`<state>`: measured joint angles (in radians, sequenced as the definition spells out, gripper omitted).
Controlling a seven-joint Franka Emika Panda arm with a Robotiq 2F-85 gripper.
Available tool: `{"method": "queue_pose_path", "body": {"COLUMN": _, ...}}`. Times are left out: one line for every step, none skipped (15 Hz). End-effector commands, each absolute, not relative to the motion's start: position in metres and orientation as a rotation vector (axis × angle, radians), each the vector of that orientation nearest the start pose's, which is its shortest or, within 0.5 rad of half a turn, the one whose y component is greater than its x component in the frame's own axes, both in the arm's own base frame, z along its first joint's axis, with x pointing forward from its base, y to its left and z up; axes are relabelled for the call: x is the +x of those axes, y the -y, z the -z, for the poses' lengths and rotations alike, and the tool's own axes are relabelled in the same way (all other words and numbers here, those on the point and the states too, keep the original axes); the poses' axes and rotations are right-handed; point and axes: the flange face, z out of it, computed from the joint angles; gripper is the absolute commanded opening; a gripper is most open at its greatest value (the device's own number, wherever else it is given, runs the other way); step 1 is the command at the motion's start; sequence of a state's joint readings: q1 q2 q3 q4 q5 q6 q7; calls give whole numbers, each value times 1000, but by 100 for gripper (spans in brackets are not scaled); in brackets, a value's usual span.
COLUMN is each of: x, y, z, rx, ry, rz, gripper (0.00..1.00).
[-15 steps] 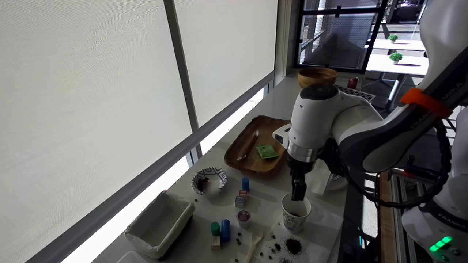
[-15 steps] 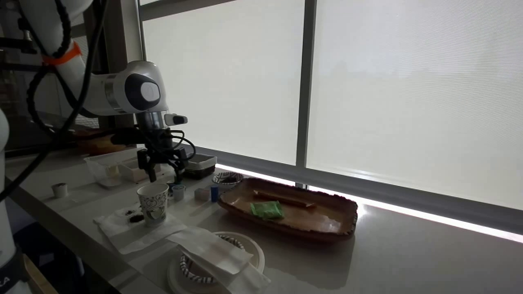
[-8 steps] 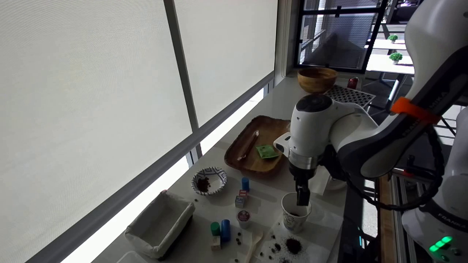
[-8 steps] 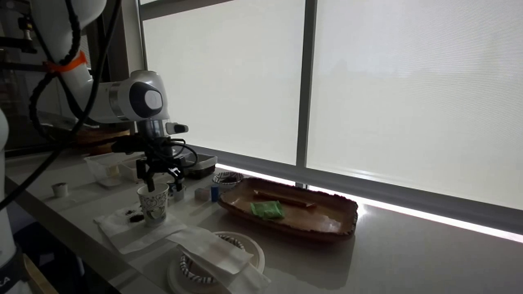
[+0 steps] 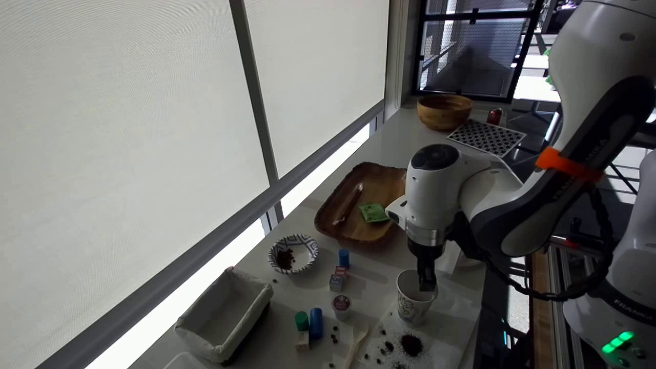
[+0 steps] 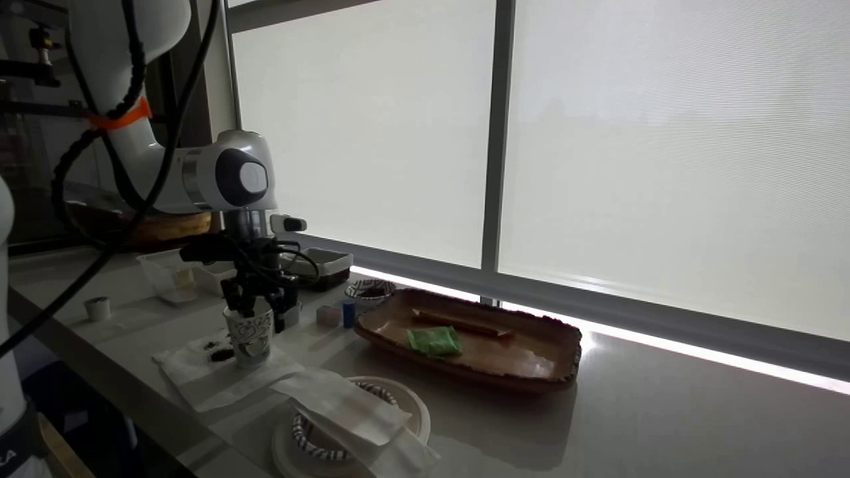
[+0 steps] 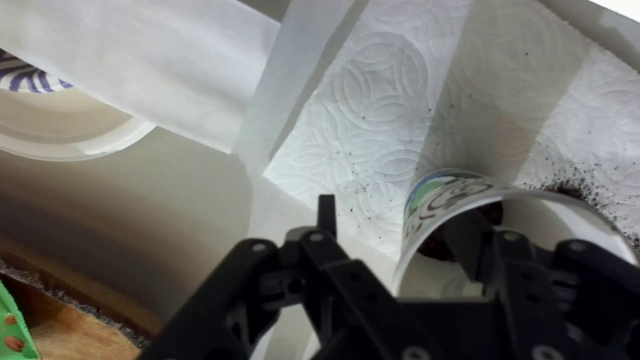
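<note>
As my hand (image 7: 394,225) stands spread, unclasped, one finger inside the cup (image 6: 251,342) and one outside, I see the cup's white sides, brown swirls, green patch and dark grounds (image 7: 434,247) within; it stands upright on a towel (image 7: 390,90), beside a dark heap (image 5: 411,345).

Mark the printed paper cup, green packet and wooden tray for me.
Printed paper cup (image 6: 250,340): in an exterior view, on its outer wall.
Green packet (image 5: 373,213): in an exterior view, on its upper face.
Wooden tray (image 6: 505,353): in an exterior view, on its bare inner floor.
</note>
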<state>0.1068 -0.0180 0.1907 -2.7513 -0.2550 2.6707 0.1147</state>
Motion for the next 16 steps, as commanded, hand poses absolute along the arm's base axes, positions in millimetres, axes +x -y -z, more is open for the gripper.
{"method": "queue_pose_path", "body": {"x": 366, "y": -124, "z": -207, "rx": -3185, "ry": 635, "rz": -39, "gripper": 30}}
{"method": "queue_pose_path", "body": {"x": 366, "y": -126, "z": -206, "rx": -3180, "ry": 628, "rz": -30, "gripper": 21}}
{"method": "queue_pose_path", "body": {"x": 366, "y": -127, "z": -205, "rx": -3175, "ry": 615, "rz": -20, "gripper": 15}}
{"method": "queue_pose_path", "body": {"x": 367, "y": -129, "z": -205, "rx": -3170, "ry": 610, "rz": -8, "gripper": 8}}
{"method": "queue_pose_path", "body": {"x": 368, "y": -131, "z": -205, "rx": -3164, "ry": 607, "rz": 5, "gripper": 1}}
{"method": "queue_pose_path", "body": {"x": 369, "y": -132, "z": -206, "rx": -3162, "ry": 604, "rz": 14, "gripper": 0}}
{"method": "queue_pose_path", "body": {"x": 370, "y": -133, "z": -210, "rx": -3163, "ry": 605, "rz": 27, "gripper": 0}}
{"method": "queue_pose_path", "body": {"x": 371, "y": -135, "z": -213, "rx": -3164, "ry": 607, "rz": 36, "gripper": 0}}
{"method": "queue_pose_path", "body": {"x": 373, "y": -135, "z": -218, "rx": -3171, "ry": 611, "rz": 43, "gripper": 1}}
{"method": "queue_pose_path", "body": {"x": 374, "y": -135, "z": -222, "rx": -3175, "ry": 613, "rz": 53, "gripper": 0}}
{"method": "queue_pose_path", "body": {"x": 375, "y": -136, "z": -228, "rx": -3180, "ry": 615, "rz": 69, "gripper": 0}}
{"method": "queue_pose_path", "body": {"x": 377, "y": -136, "z": -232, "rx": -3183, "ry": 617, "rz": 80, "gripper": 0}}
{"method": "queue_pose_path", "body": {"x": 378, "y": -135, "z": -238, "rx": -3194, "ry": 615, "rz": 91, "gripper": 1}}
{"method": "queue_pose_path", "body": {"x": 379, "y": -135, "z": -244, "rx": -3201, "ry": 611, "rz": 102, "gripper": 1}}
{"method": "queue_pose_path", "body": {"x": 380, "y": -137, "z": -252, "rx": -3211, "ry": 622, "rz": 123, "gripper": 1}}
{"method": "queue_pose_path", "body": {"x": 381, "y": -139, "z": -259, "rx": -3218, "ry": 632, "rz": 147, "gripper": 1}}
